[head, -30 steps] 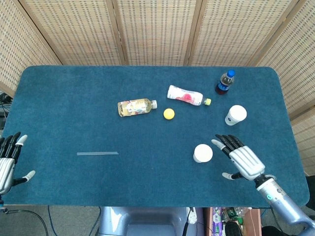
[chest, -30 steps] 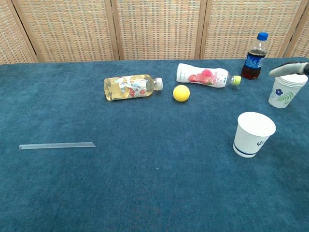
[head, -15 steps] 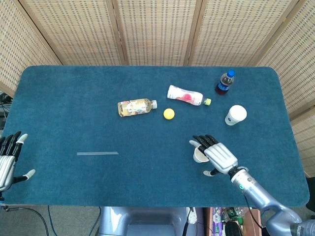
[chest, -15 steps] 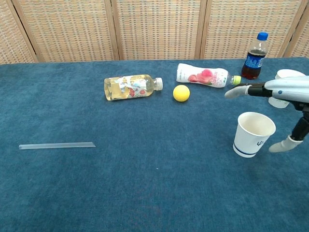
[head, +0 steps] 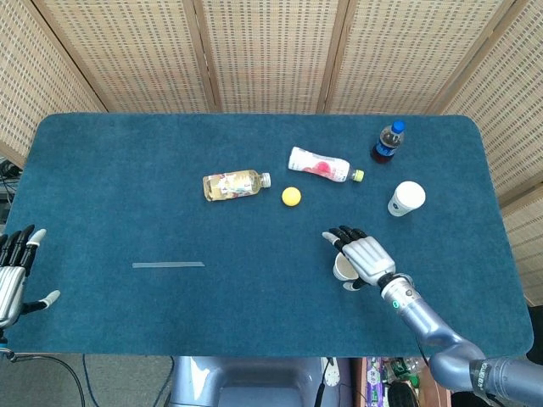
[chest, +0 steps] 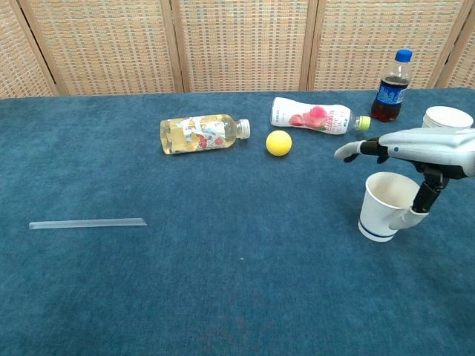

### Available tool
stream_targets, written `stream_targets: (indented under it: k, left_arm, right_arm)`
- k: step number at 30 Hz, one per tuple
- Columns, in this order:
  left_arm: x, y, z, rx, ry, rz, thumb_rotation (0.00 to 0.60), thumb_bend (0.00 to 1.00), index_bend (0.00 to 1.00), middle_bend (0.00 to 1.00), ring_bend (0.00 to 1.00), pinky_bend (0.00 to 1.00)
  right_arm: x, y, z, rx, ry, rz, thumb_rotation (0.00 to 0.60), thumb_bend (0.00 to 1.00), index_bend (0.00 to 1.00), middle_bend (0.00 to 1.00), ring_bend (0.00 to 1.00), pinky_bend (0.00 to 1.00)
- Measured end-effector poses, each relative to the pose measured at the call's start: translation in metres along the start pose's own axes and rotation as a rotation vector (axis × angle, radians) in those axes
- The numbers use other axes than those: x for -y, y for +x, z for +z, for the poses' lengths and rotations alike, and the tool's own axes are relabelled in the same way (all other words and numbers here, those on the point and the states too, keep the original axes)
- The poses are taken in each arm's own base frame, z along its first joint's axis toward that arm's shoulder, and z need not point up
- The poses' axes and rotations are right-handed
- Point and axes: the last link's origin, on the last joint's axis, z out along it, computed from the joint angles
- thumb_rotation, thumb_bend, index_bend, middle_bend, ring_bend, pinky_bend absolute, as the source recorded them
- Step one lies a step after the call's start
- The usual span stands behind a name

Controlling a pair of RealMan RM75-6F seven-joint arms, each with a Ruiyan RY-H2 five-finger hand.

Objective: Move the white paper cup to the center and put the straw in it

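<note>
The white paper cup with a blue band stands upright at the table's right front, also in the chest view. My right hand is around it, fingers reaching past its far side. In the chest view this hand has its thumb against the cup's right side, and nothing is gripped. The clear straw lies flat at the left front, seen too in the chest view. My left hand is open at the table's left edge, far from the straw.
A second paper cup with a flower print stands right of the hand. A cola bottle stands at the back right. Two bottles lie on their sides and a yellow ball rests mid-table.
My right hand has moved left, from beside the cup to around it, with the thumb now against its side. The cup, straw and left hand have stayed put.
</note>
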Motion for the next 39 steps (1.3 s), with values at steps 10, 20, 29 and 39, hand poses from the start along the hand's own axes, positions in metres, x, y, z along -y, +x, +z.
stream_targets:
  k: [10,20,29,39]
  left_arm:
    - [0.001,0.0,0.002,0.005,0.007,-0.004,0.6,0.03,0.0,0.0,0.0,0.0]
    - [0.004,0.002,0.003,0.006,0.017,-0.016,0.6,0.03,0.0,0.0,0.0,0.0]
    - [0.008,0.003,0.007,0.013,0.031,-0.038,0.6,0.03,0.0,0.0,0.0,0.0]
    - [0.013,0.004,0.009,0.025,0.036,-0.059,0.6,0.03,0.0,0.0,0.0,0.0]
  right_arm:
    - [-0.001,-0.003,0.007,-0.003,-0.011,-0.004,0.6,0.34,0.54,0.59,0.47,0.6]
    - [0.025,0.015,0.013,-0.042,0.052,-0.011,0.6,0.35,0.54,0.59,0.48,0.6]
    - [0.09,0.048,0.031,-0.091,0.16,-0.148,0.6,0.35,0.54,0.59,0.48,0.6]
    - [0.194,0.046,0.057,-0.062,0.214,-0.246,0.6,0.35,0.54,0.59,0.48,0.6]
